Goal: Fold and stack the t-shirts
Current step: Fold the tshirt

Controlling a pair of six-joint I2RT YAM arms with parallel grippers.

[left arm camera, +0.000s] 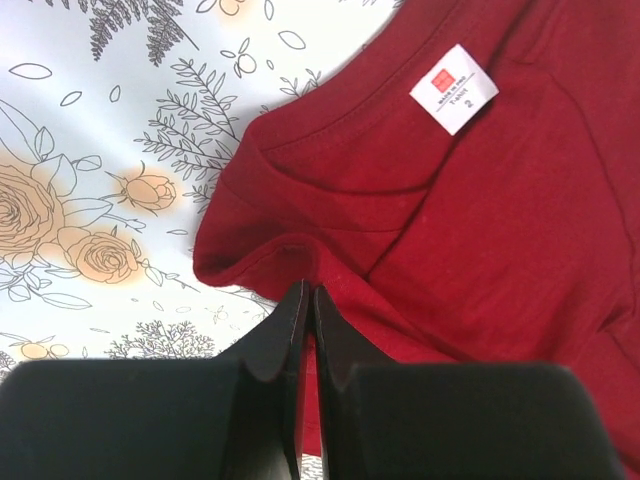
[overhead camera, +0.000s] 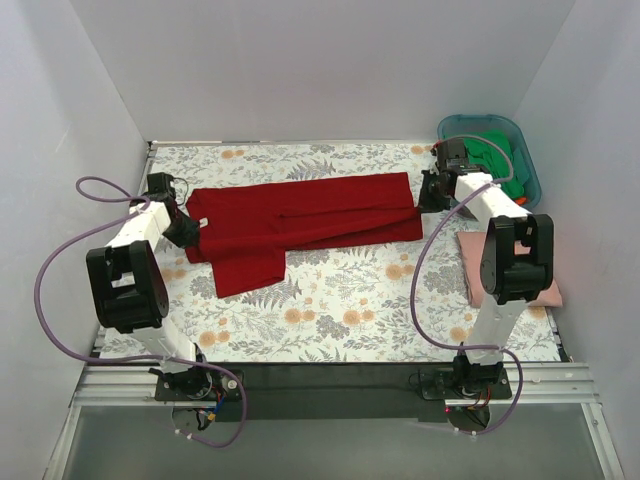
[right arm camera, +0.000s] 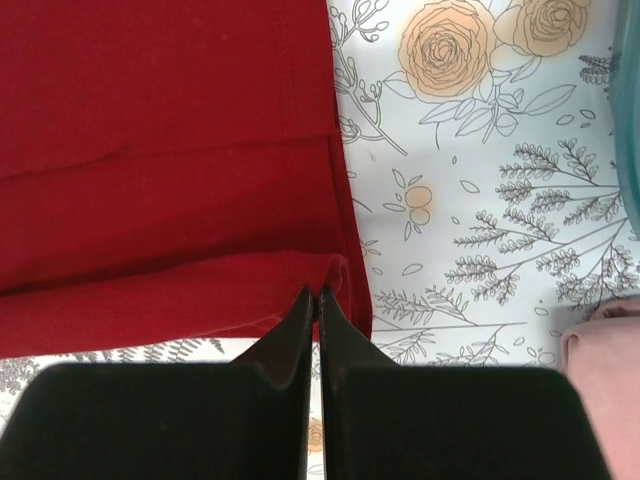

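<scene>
The left arm (overhead camera: 128, 262) and right arm (overhead camera: 505, 270) are white links with bulky black joint housings, on black bases bolted to the aluminium rail (overhead camera: 560, 385). From the rail a purple cable (overhead camera: 45, 290) loops along each arm. The left gripper (left arm camera: 308, 292) and right gripper (right arm camera: 316, 295) have black fingers (left arm camera: 285, 335) tapering to thin tips.

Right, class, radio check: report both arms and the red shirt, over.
Left gripper: jaws shut on red t-shirt, collar end. Right gripper: jaws shut on its hem corner. Shirt lies stretched between them, nothing on it.
</scene>
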